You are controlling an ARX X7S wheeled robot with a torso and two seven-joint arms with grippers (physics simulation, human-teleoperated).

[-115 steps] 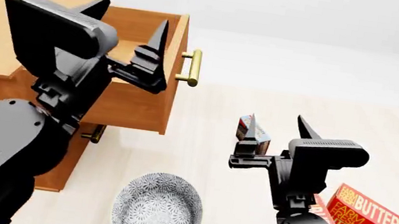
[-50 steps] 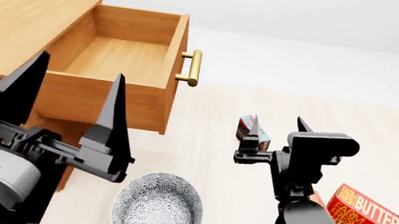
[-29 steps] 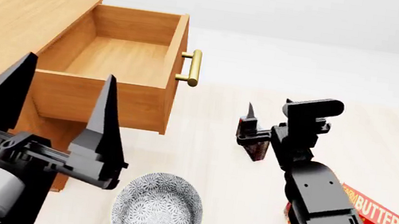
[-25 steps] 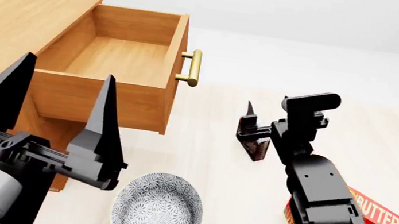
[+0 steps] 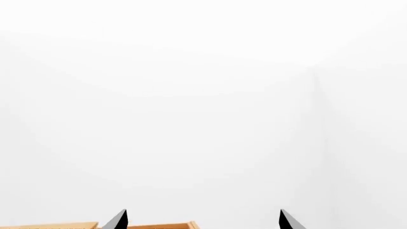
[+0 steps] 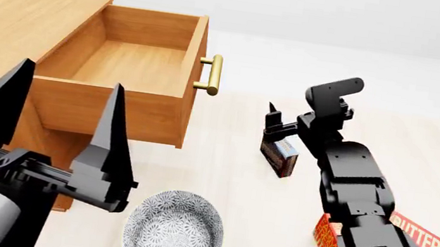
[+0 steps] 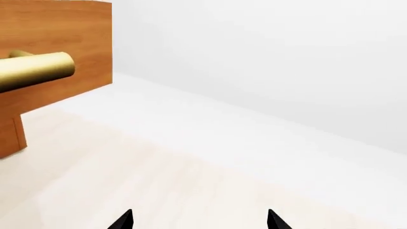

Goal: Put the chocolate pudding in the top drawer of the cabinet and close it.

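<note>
The cabinet point(image 6: 11, 26) fills the upper left of the head view, its top drawer point(image 6: 123, 79) pulled out and open, with the brass handle point(image 6: 213, 75) on its front facing the frame's centre; the same handle point(image 7: 35, 71) shows at the upper left of the right wrist view. The left gripper point(image 6: 52, 133) stands at the lower left, its two long black fingers spread wide apart and gripping nothing. A patterned bowl point(image 6: 174, 232) sits at the bottom centre. At the lower right, butter boxes point(image 6: 414, 235) lie partly behind the right arm. The right gripper point(image 6: 280, 131) is at centre right, just over the chocolate pudding point(image 6: 280, 157), which rests tilted on the floor; whether the fingers clamp it I cannot tell
</note>
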